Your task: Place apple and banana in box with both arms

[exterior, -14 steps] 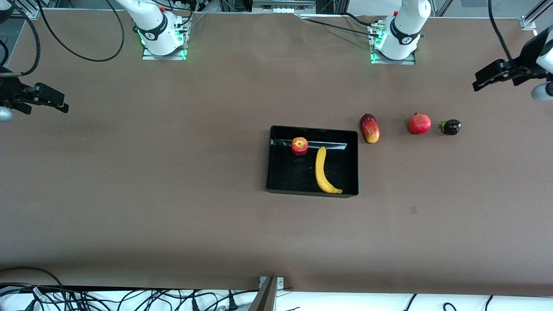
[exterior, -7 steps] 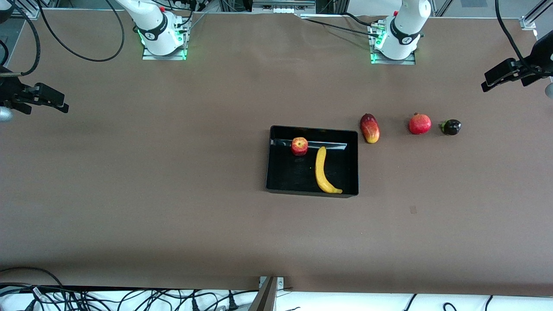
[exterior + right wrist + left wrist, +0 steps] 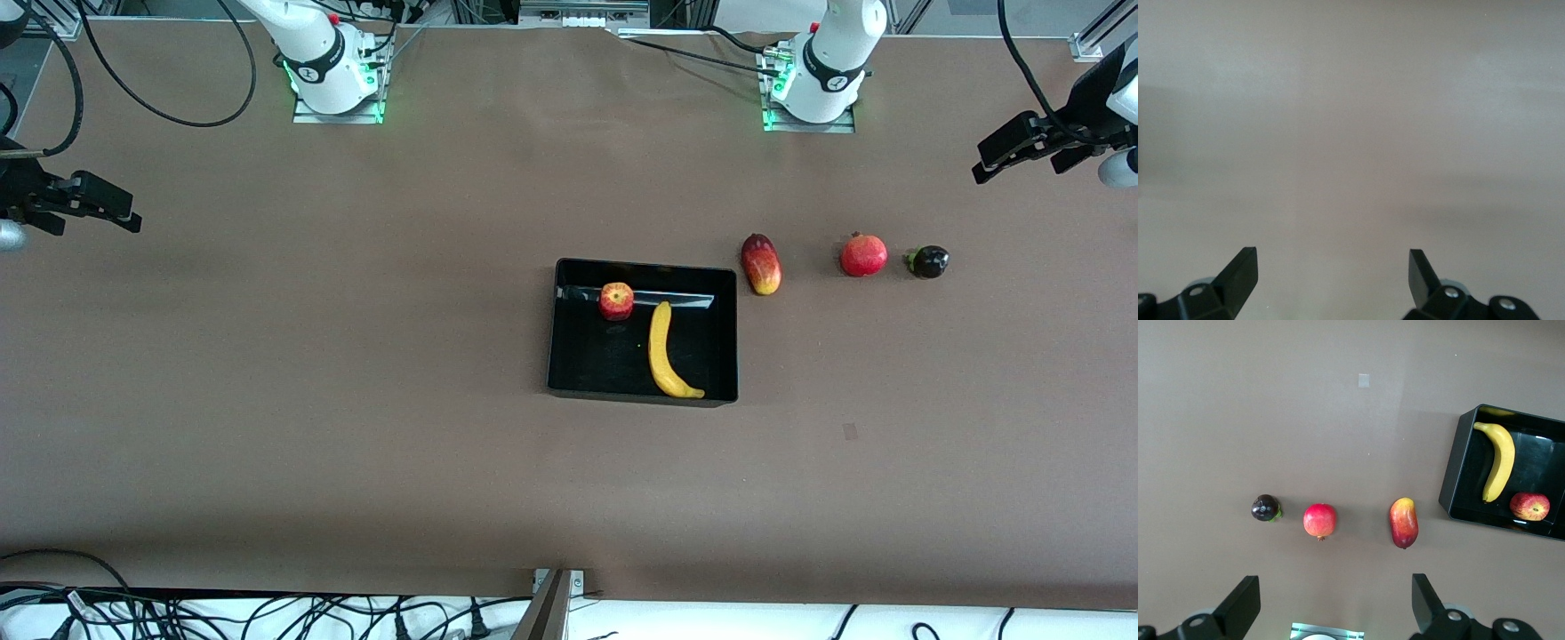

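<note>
The black box (image 3: 564,329) (image 3: 1459,470) rests mid-table. Inside it lie the small red apple (image 3: 616,300) (image 3: 1529,506) and, beside it, the long yellow banana (image 3: 662,351) (image 3: 1498,459). My left gripper (image 3: 989,160) (image 3: 1336,593) hangs open and empty in the air over the left arm's end of the table. Over the right arm's end my right gripper (image 3: 124,213) (image 3: 1333,267) is also up, open, with nothing between its fingers; its wrist view shows only bare table.
A red-yellow mango (image 3: 761,264) (image 3: 1403,522) lies next to the box toward the left arm's end, then a red pomegranate (image 3: 863,255) (image 3: 1319,521) and a small dark purple fruit (image 3: 928,261) (image 3: 1265,508). The left arm's base (image 3: 813,89) stands farther from the front camera.
The left gripper swung out toward the table's end, then came back a little and ended slightly higher in view. The right arm and the fruit have not moved.
</note>
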`<action>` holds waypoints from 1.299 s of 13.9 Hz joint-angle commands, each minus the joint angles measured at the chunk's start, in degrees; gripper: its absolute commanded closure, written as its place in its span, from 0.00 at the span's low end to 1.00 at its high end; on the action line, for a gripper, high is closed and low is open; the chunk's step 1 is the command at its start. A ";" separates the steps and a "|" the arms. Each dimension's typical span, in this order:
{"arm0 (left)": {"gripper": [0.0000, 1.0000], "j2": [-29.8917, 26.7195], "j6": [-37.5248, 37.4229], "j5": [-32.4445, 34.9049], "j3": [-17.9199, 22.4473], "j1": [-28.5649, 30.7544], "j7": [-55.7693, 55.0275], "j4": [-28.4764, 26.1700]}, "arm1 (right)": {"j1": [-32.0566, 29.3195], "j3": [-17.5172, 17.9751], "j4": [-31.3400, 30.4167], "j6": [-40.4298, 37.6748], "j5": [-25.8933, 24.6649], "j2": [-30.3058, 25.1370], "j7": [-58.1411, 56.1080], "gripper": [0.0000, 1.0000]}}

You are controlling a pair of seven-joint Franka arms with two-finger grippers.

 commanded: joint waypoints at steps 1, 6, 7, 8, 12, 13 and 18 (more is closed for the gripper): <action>0.00 -1.24 1.09 -1.35 -0.08 0.76 1.75 -1.25 | -0.38 0.26 0.54 -0.11 0.18 0.03 0.04 0.00; 0.00 -0.19 1.45 -3.02 -0.08 0.40 2.45 -0.11 | -0.38 0.18 0.54 -0.11 0.18 0.12 0.04 0.00; 0.00 0.34 1.45 -3.02 -0.26 0.41 2.45 0.07 | -0.38 0.26 0.54 -0.11 0.18 0.12 0.04 0.00; 0.00 0.34 1.36 -3.02 -0.09 -0.03 2.45 0.15 | -0.38 0.26 0.54 -0.11 0.18 0.12 0.04 0.00; 0.00 0.34 1.10 -1.97 15.87 -15.38 4.02 0.24 | -0.38 0.18 0.54 -0.11 0.18 0.12 0.04 0.00; 0.00 0.34 1.01 -2.06 17.22 -16.20 5.95 0.24 | -0.38 0.26 0.54 -0.11 0.18 0.12 0.04 0.00; 0.00 0.96 1.01 0.04 17.49 -17.86 6.05 1.30 | -0.38 0.18 0.54 -0.11 0.18 0.12 0.04 0.00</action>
